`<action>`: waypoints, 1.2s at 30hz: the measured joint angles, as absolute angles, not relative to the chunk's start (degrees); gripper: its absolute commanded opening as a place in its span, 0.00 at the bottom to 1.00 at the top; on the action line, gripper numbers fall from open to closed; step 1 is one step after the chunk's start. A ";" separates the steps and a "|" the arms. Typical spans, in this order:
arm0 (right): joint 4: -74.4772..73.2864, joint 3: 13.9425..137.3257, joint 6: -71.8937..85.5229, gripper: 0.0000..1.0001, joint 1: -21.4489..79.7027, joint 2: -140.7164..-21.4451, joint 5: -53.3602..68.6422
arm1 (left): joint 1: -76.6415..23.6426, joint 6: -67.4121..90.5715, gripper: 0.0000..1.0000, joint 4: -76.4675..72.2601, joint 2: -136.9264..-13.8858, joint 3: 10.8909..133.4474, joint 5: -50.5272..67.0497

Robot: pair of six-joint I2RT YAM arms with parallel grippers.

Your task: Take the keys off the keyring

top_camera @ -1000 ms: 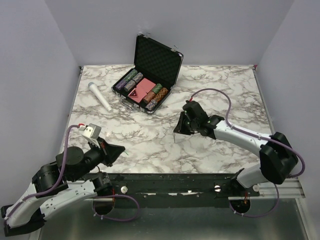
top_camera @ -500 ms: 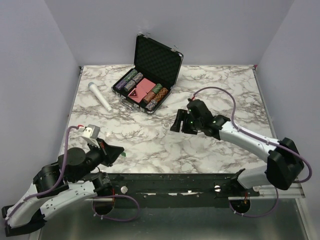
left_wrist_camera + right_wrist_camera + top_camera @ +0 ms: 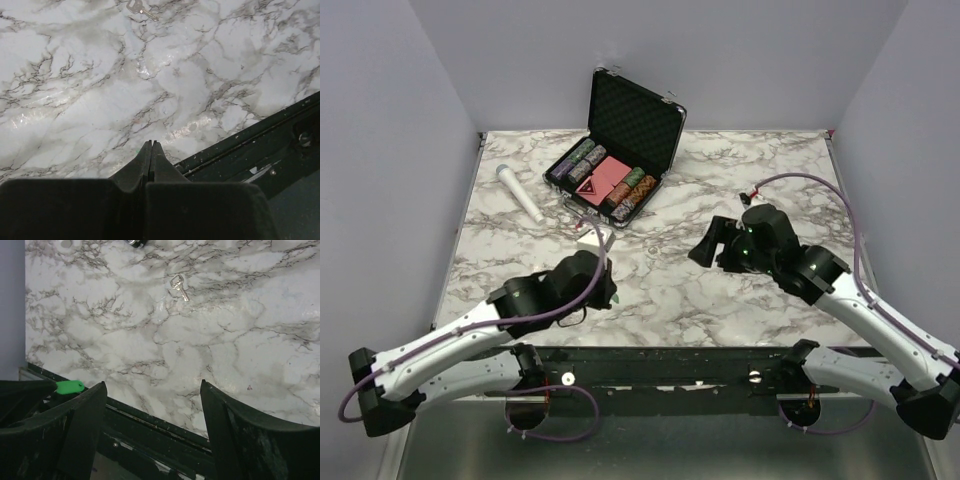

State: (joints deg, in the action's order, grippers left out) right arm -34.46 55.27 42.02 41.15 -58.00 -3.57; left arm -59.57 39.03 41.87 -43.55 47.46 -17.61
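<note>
My left gripper (image 3: 612, 296) is well above the marble near the table's front edge. Its jaws are pressed together (image 3: 151, 143). From the right wrist view a bright green key piece (image 3: 70, 386) sticks out of its dark fingertips (image 3: 47, 386). Only a speck of green shows beside them in the left wrist view. A small silver key (image 3: 178, 286) (image 3: 141, 9) lies loose on the marble between the arms; its head looks like a loop, and I cannot tell whether that is the keyring. My right gripper (image 3: 705, 246) (image 3: 152, 383) hangs open over the middle of the marble, with nothing between its fingers.
An open black poker chip case (image 3: 620, 170) stands at the back centre. A white microphone (image 3: 520, 195) lies at the back left. The black front rail (image 3: 670, 360) runs along the table's near edge. Grey walls close in both sides.
The left arm swung from the near-left corner to the front middle of the table, still shut. The right gripper opened wide and drew back to the right.
</note>
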 measured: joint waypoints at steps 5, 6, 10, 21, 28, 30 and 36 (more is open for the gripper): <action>-37.93 55.27 42.61 0.83 41.15 -53.32 -3.79 | -57.32 36.88 0.00 36.12 -54.72 48.18 -15.75; -38.50 55.27 42.70 0.83 41.15 -52.49 -3.79 | -56.99 36.62 0.00 35.09 -56.16 48.31 -15.44; -41.04 55.22 43.48 0.83 41.15 -49.58 -3.77 | -55.92 36.21 0.69 32.51 -60.62 49.15 -14.04; -46.35 55.05 45.08 0.83 41.15 -43.48 -4.08 | -54.72 35.38 0.99 33.89 -65.19 59.70 -14.94; -46.35 55.05 45.17 0.83 41.15 -45.50 -4.08 | -54.26 33.80 0.99 37.95 -60.12 61.39 -16.38; -46.26 55.05 45.08 0.83 41.15 -45.95 -4.12 | -54.04 33.45 0.99 40.03 -57.56 61.39 -17.26; -45.63 55.31 43.86 0.83 41.15 -46.61 -3.97 | -53.67 31.83 0.99 44.29 -46.72 59.37 -19.77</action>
State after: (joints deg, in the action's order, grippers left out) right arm -45.63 55.31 43.86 41.15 -46.61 -3.97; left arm -53.67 31.83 44.29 -46.72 59.37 -19.77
